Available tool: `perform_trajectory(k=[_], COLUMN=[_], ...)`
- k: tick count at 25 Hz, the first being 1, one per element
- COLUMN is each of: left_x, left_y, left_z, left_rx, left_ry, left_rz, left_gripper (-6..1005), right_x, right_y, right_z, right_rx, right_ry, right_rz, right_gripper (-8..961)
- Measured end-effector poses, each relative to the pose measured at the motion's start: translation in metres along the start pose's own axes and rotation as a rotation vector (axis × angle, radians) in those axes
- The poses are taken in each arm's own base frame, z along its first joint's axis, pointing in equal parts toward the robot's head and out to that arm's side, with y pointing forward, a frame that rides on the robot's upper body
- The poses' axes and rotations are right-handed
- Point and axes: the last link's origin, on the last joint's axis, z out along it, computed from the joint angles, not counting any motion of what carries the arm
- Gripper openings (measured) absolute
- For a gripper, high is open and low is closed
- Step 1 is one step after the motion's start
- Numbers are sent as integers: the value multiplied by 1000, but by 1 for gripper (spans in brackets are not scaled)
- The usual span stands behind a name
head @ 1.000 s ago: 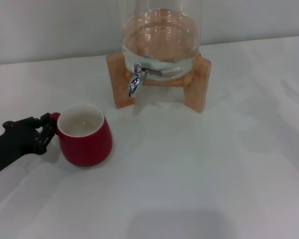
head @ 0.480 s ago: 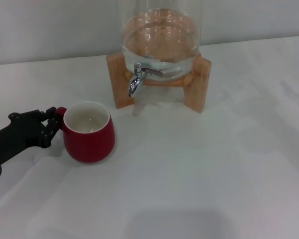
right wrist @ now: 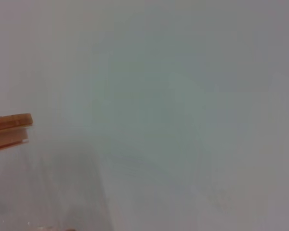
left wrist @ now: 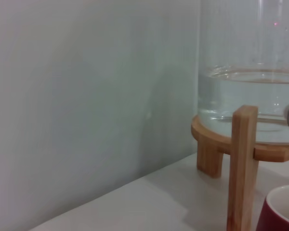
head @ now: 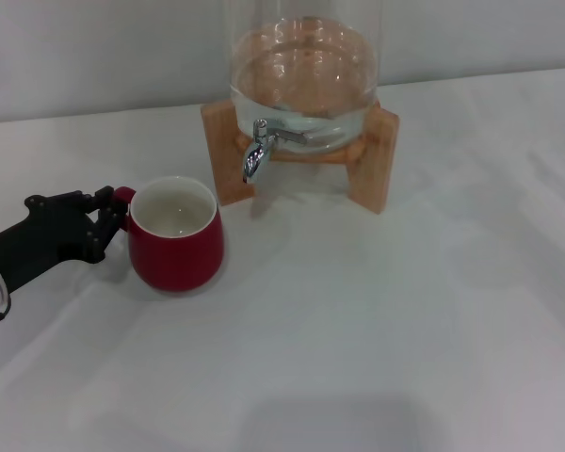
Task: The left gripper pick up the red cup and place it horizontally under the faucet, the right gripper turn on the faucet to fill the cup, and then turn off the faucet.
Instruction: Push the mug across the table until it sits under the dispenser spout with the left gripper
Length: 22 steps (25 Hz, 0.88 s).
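Observation:
The red cup (head: 176, 237) stands upright with its cream inside showing, in front of and to the left of the faucet (head: 256, 153). My left gripper (head: 111, 218) reaches in from the left edge and is shut on the cup's handle. Whether the cup rests on the table or hangs just above it does not show. The chrome faucet sticks out of the glass water dispenser (head: 303, 71), with its lever pointing right. In the left wrist view the cup's rim (left wrist: 282, 208) peeks in at a corner beside a leg of the wooden stand (left wrist: 242, 168). My right gripper is out of view.
The dispenser sits on a wooden stand (head: 373, 158) at the back of the white table (head: 405, 320), against a grey wall. The right wrist view shows only the wall and the dispenser's wooden lid (right wrist: 9, 129).
My left gripper has carried the red cup to the right and farther back, toward the faucet. The dispenser and faucet have not moved.

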Motion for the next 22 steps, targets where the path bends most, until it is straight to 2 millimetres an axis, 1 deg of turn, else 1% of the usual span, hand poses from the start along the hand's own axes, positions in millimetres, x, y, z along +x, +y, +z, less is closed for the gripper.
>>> perform_trajectory(k=[13,19,22], left_x=[6,7,8], left_y=[4,14,15], left_z=[6,15,16], left_rx=[-26,-90,-98], left_ry=[8,-23,-27], left_rz=[9,52,59], left_gripper=[159,156,155], right_x=[1,1,0], right_y=[0,1,2], right_z=[2,2,2], right_rx=[-1,-9,-17], right_ry=[-2,-9,-12], right_rz=[0,4,5], right_gripper=[796,796,796])
